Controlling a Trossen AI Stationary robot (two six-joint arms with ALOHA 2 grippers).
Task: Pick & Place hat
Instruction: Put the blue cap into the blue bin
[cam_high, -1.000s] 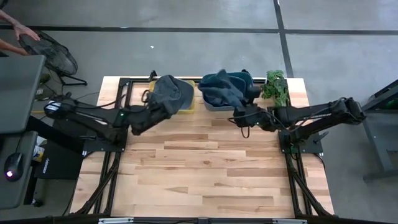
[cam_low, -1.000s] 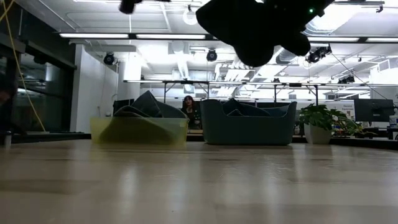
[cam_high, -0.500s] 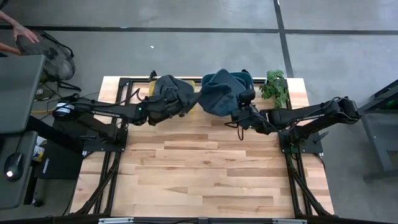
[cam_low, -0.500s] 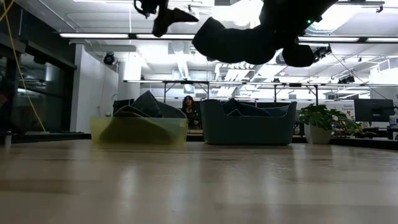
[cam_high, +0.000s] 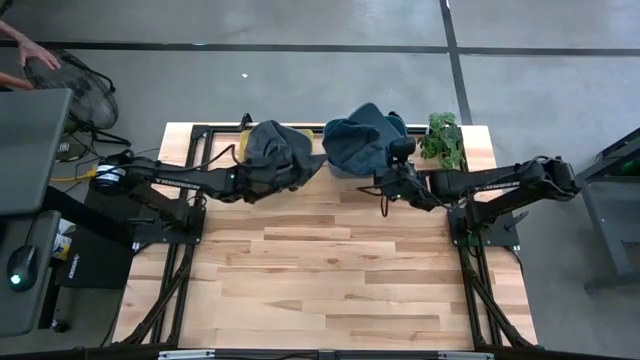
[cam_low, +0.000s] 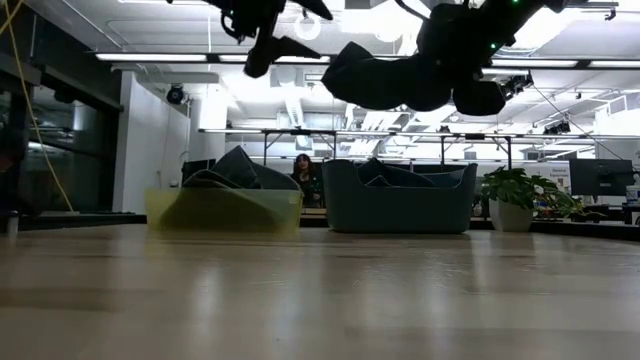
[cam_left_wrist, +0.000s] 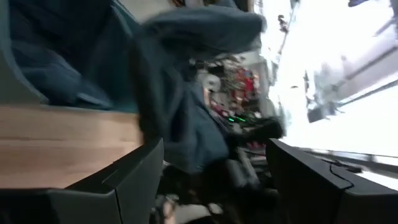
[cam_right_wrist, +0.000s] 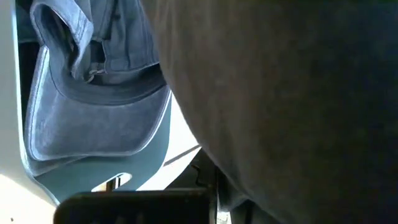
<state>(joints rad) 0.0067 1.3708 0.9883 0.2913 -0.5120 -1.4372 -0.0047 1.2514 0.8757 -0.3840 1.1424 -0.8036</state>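
A dark teal hat (cam_high: 358, 140) is held high above the blue-grey bin (cam_low: 398, 210) at the table's far edge; in the low view the hat (cam_low: 385, 82) stretches sideways in the air. My right gripper (cam_high: 383, 178) is shut on it, at its near right side. My left gripper (cam_high: 308, 168) is open, just left of the hat's left end, and its two fingers stand wide apart in the left wrist view (cam_left_wrist: 214, 162) with the hat (cam_left_wrist: 180, 118) ahead of them. I cannot tell whether it touches the hat. My right gripper is shut on the hat, but the hat's cloth (cam_right_wrist: 280, 93) fills the right wrist view and hides the fingers, so the part held cannot be told. The hat is lifted clear of the bin and table and spreads toward the table's left from the gripper.
A yellow bin (cam_low: 222, 210) with grey hats (cam_high: 272, 148) stands left of the blue-grey bin, which holds a blue-grey cap (cam_right_wrist: 93, 106). A potted plant (cam_high: 442, 138) stands at the far right. The wooden table (cam_high: 330, 270) lies open nearer the front. A person's hand (cam_high: 30, 50) shows beyond the table.
My left gripper has gone toward the table's right edge, from over the yellow bin up to the hat's left end. The hat, first a hanging lump below my right gripper, has spread out sideways toward my left gripper and stays lifted clear.
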